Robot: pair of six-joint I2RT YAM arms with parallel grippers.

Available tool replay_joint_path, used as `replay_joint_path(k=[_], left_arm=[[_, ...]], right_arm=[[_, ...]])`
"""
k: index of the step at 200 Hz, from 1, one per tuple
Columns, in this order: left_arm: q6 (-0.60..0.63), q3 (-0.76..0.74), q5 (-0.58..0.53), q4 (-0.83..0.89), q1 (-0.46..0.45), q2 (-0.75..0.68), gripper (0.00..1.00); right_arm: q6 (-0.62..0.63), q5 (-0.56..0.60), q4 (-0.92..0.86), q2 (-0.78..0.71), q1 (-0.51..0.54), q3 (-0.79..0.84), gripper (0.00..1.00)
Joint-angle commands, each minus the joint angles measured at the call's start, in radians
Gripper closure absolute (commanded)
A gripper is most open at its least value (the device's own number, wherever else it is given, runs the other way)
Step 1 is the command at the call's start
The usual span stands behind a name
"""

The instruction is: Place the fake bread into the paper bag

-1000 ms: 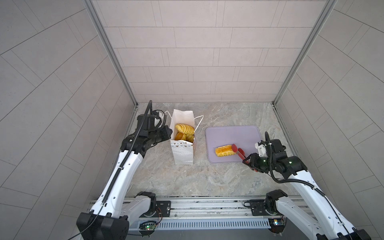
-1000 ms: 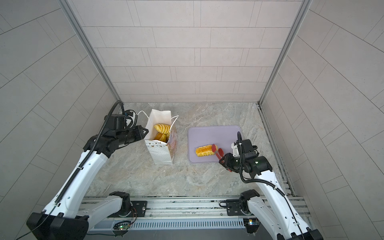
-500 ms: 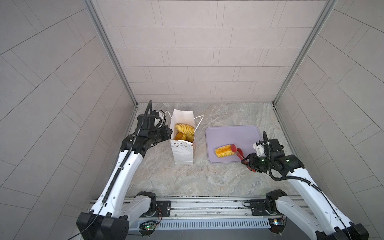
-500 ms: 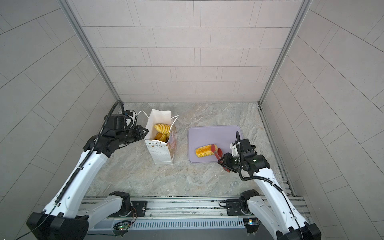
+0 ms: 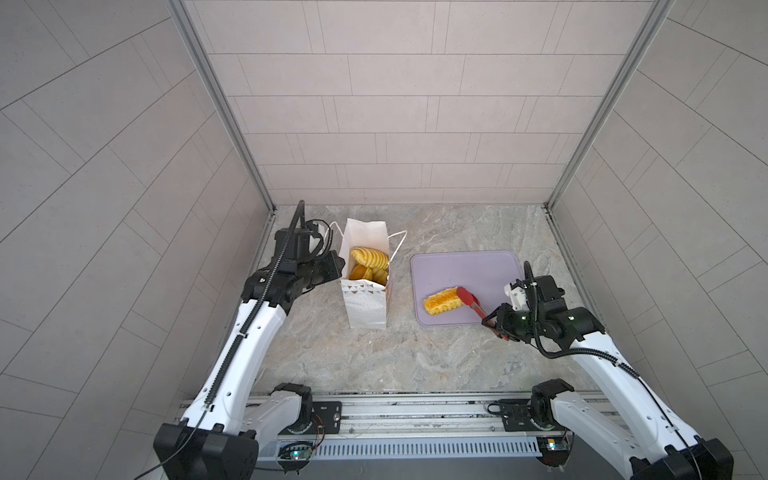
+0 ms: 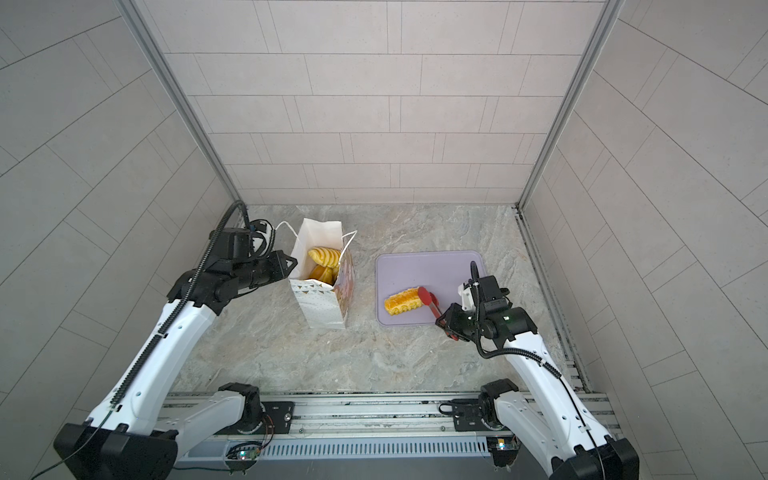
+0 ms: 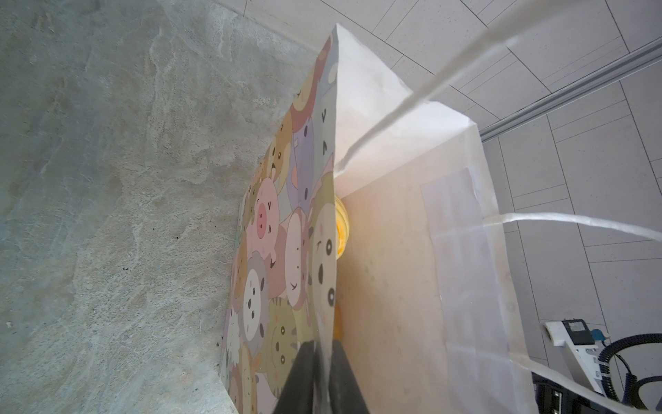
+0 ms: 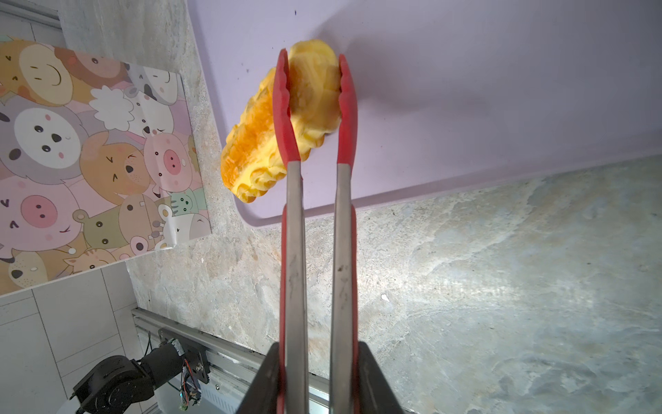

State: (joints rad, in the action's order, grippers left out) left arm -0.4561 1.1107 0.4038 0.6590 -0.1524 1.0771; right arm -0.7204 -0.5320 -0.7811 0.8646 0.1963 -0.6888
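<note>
With your right end effector (image 8: 317,362) squeezing red tongs (image 8: 294,233) around the loaf (image 8: 250,157) on the lilac tray (image 8: 465,89), firm that grip before lifting, while your left end effector (image 7: 321,358) pinches the bag (image 7: 390,269) rim open.

A purple tray (image 5: 465,270) sits right of the middle on the stone table (image 5: 395,361). Some red tongs (image 5: 471,304) poke over its lower edge. Tiled walls (image 5: 374,104) fill the top.

Marble tabletop (image 5: 374,357) bears paper bag (image 5: 365,307), lilac tray (image 5: 465,270).
</note>
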Motion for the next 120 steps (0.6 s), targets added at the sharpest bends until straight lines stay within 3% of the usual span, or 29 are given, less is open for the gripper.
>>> replay_joint_path(k=[1,120], left_arm=[[-0.003,-0.001,0.001,0.002,0.006,0.007,0.86],[0.005,0.001,-0.005,0.016,0.006,-0.001,0.86]], right_arm=[[-0.013,0.009,0.035,0.001,0.004,-0.043,0.76],[0.022,0.058,0.011,0.033,0.001,-0.185,0.86]])
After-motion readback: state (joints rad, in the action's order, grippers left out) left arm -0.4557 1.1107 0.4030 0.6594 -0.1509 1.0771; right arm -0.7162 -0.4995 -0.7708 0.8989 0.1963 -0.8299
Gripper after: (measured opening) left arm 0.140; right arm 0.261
